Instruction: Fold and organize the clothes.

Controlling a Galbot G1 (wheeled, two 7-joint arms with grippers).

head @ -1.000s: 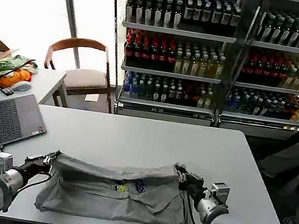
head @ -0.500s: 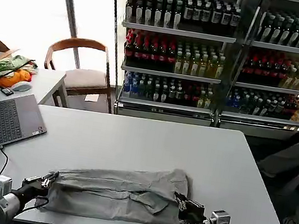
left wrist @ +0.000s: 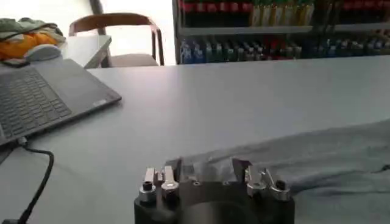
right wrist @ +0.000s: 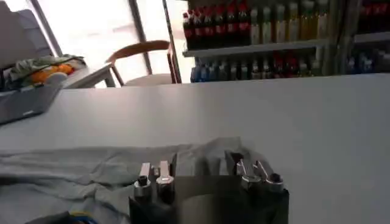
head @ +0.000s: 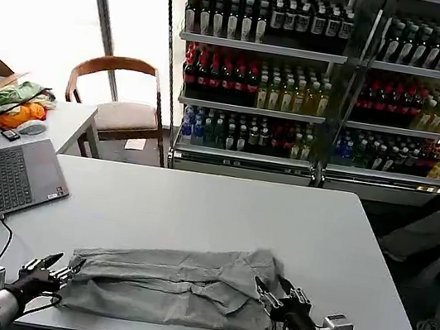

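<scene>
A light grey shirt (head: 175, 288) lies folded into a long crumpled band near the table's front edge. My left gripper (head: 47, 265) hovers at the band's left end, fingers open, just off the cloth edge. At the right end my right gripper (head: 277, 295) is open over the cloth. In the left wrist view the left gripper (left wrist: 207, 167) points at the shirt (left wrist: 317, 158), whose edge lies between the spread fingers. In the right wrist view the right gripper (right wrist: 203, 161) stands open with the shirt (right wrist: 91, 164) bunched between and beyond its fingers.
An open laptop (head: 13, 178) with a black cable (head: 0, 231) sits at the table's left. A green-and-orange cloth bundle (head: 4, 101) lies on a side desk beside a wooden chair (head: 124, 108). Bare grey table (head: 222, 207) stretches beyond the shirt; drink shelves (head: 301, 77) stand behind.
Both grippers carried the shirt's far edge toward the front edge, folding it into a narrower band. They have let go and now stand open at its ends.
</scene>
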